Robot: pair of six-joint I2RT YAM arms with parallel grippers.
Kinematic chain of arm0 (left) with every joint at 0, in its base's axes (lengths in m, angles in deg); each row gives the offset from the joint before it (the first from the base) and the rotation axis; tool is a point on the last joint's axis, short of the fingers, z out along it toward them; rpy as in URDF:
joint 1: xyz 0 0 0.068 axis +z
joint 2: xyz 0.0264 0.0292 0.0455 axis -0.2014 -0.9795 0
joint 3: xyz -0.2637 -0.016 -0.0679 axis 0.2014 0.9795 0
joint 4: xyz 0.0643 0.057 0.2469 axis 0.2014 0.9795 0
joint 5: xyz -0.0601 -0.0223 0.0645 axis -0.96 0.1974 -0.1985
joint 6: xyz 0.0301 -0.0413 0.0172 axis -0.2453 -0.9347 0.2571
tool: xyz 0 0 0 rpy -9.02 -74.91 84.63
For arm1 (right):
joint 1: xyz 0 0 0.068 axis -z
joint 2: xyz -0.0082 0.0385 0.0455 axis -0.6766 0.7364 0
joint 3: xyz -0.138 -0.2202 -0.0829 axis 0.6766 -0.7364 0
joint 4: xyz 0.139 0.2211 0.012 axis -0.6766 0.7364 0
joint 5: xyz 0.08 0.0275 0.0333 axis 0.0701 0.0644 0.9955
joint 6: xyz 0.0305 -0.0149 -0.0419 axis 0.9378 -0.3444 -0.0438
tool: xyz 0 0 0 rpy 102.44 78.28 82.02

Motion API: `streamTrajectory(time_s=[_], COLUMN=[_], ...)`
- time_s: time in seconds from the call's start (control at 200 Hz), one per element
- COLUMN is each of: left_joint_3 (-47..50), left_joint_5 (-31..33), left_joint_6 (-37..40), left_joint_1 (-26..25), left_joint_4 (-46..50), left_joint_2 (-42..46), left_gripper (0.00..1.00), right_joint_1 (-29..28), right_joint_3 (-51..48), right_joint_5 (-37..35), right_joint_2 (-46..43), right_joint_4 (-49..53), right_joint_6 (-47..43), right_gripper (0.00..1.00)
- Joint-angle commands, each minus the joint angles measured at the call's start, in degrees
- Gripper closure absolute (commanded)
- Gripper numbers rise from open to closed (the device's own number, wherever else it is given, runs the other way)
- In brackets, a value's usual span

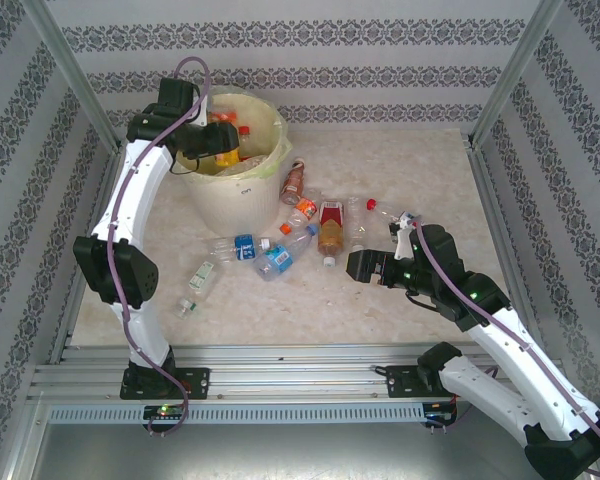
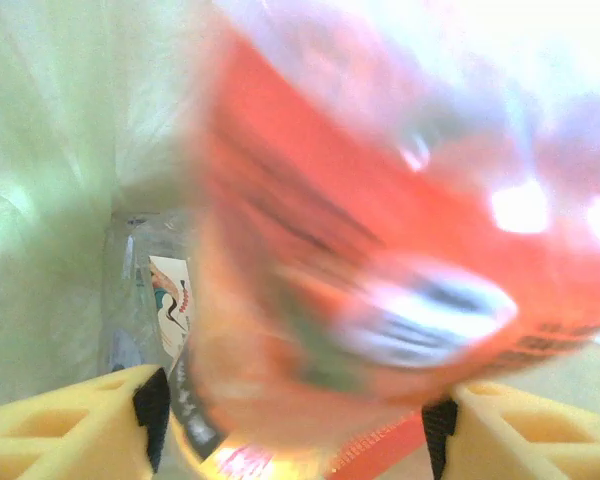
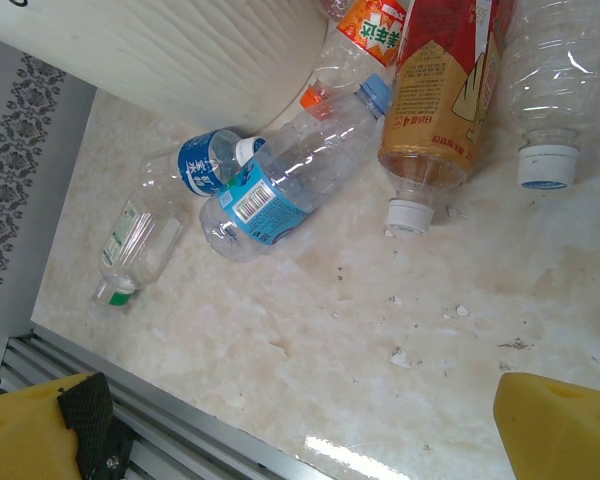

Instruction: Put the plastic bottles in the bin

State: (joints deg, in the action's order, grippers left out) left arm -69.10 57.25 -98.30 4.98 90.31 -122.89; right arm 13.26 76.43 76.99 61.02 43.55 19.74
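My left gripper [image 1: 212,148] hangs over the bin [image 1: 230,200], which stands toward the far left corner of the table [image 1: 310,300]. Its jaws are parted around an orange-labelled bottle [image 2: 380,250]. The bottle is smeared with blur while the yellow fingers [image 2: 70,420] are sharp, so I judge it loose and dropping. Its long axis looks tilted across the wrist view, but I cannot tell which end leads. My worry is that it lands on the bottles already standing in the bin and hangs up at the rim, since the drop sits close to the left wall. My right gripper [image 1: 360,266] is spread wide and empty, high over the table at the near right of the plastic bottles [image 1: 280,245] lying there. Closest is the tea bottle [image 3: 430,110], long axis running far to near, white cap toward the near edge. The blue-labelled bottle [image 3: 265,195] lies diagonally, cap toward the far right. Both are round and crowded, so a closing finger could roll one away or shove a neighbour.
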Motion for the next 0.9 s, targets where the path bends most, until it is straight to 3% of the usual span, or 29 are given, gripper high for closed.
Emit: streamTrajectory(time_s=[0.0, 0.5, 0.744, 0.894], left_joint_3=[-3.43, -14.80, -13.63, -9.23], left_joint_5=[-0.21, -4.88, -7.03, -6.56], left_joint_6=[1.28, 0.09, 1.45, 2.66], left_joint_1=[-0.09, -0.44, -2.07, -4.70], left_joint_4=[3.00, 7.23, 8.94, 7.80], left_joint_2=[-0.99, 0.01, 4.40, 9.55], left_gripper=[0.28, 0.20, 0.13, 0.02], right_joint_1=[0.84, 1.63, 2.12, 2.60], right_joint_3=[-0.77, -0.25, 0.37, 0.57], right_joint_5=[-1.23, -1.81, -2.97, -3.60], right_joint_2=[-0.13, 0.67, 2.66, 4.88], right_joint_4=[0.52, 1.70, 1.71, 1.01], right_joint_6=[0.00, -1.86, -2.07, -2.65], right_gripper=[0.02, 0.07, 0.11, 0.15])
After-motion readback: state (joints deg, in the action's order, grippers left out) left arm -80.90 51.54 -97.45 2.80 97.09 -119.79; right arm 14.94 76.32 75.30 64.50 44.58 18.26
